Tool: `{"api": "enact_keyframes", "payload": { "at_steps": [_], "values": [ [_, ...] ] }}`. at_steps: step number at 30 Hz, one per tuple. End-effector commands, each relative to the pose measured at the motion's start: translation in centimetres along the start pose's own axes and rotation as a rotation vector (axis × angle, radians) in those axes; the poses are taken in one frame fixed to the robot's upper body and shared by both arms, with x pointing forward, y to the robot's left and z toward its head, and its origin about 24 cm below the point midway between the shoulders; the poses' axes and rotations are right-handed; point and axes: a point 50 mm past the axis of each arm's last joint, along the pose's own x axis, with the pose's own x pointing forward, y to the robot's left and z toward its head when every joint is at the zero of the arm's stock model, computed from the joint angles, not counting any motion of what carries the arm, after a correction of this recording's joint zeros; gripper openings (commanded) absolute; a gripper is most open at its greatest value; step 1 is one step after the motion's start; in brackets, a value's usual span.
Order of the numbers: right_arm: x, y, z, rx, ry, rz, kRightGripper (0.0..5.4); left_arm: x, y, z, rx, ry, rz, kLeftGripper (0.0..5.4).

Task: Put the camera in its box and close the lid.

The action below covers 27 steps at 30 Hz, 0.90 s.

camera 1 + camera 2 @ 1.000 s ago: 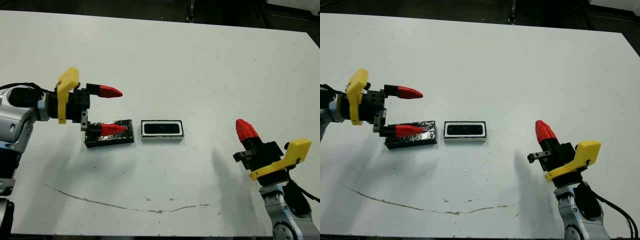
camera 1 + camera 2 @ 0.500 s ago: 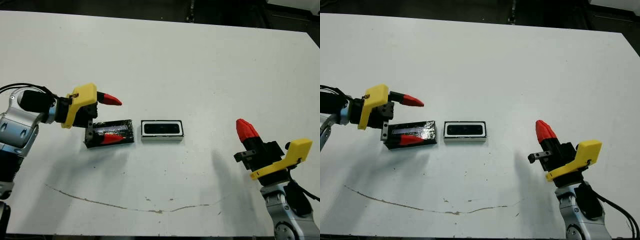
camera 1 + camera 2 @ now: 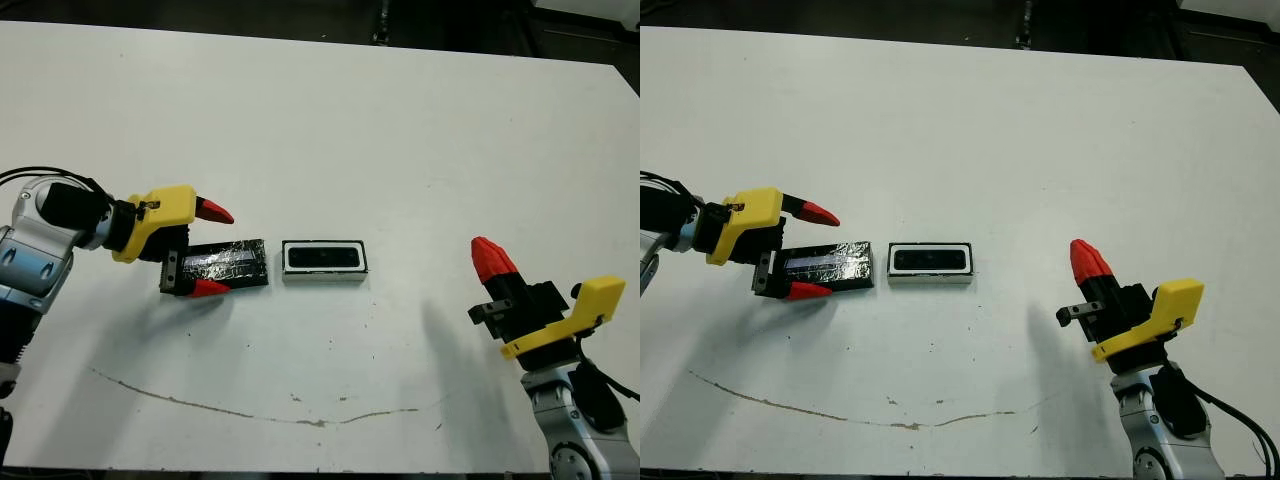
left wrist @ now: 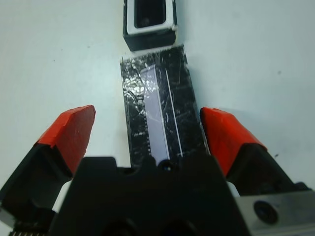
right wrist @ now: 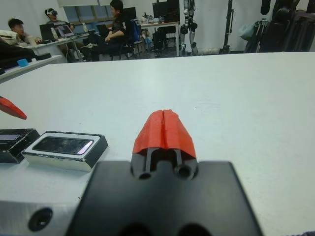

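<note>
White worktop (image 3: 400, 130) is carrying the box (image 3: 324, 259) near its middle, with the camera (image 3: 323, 257) lying inside it. Just beside the box, on the robot's left, the lid (image 3: 228, 264) is lying flat, end to end with it. The left hand (image 3: 205, 250) is straddling the lid's far end with its red fingers (image 4: 71, 132) spread wide, one on either side. The right hand (image 3: 492, 262) is hovering well apart on the right, fingers pressed together.

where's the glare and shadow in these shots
Left wrist view: the crinkled lid throws bright glints and a pale reflected strip. Left eye view: soft shadows fall on the table near the left gripper and the right gripper.
</note>
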Motion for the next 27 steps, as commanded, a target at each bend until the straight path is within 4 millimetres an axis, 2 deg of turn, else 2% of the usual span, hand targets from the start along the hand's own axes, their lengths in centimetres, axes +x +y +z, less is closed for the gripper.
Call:
{"api": "enact_keyframes", "payload": {
  "at_steps": [1,13,18,27],
  "values": [
    [-0.2,-0.3,0.0,-0.014,0.014,-0.009,0.03,-0.4,0.2,-0.5,0.009,0.050,-0.023,5.40],
    [-0.2,-0.4,0.0,-0.007,0.015,-0.002,0.03,-0.9,0.1,-1.2,-0.082,0.152,-0.055,5.40],
    [-0.2,-0.4,0.0,-0.010,0.019,-0.006,0.00,-1.0,0.1,-1.2,-0.105,0.195,-0.085,4.90],
    [-0.2,-0.3,-0.1,-0.005,0.021,-0.003,0.00,-1.4,0.1,-1.9,-0.136,0.176,-0.129,3.57]
  ]
}}
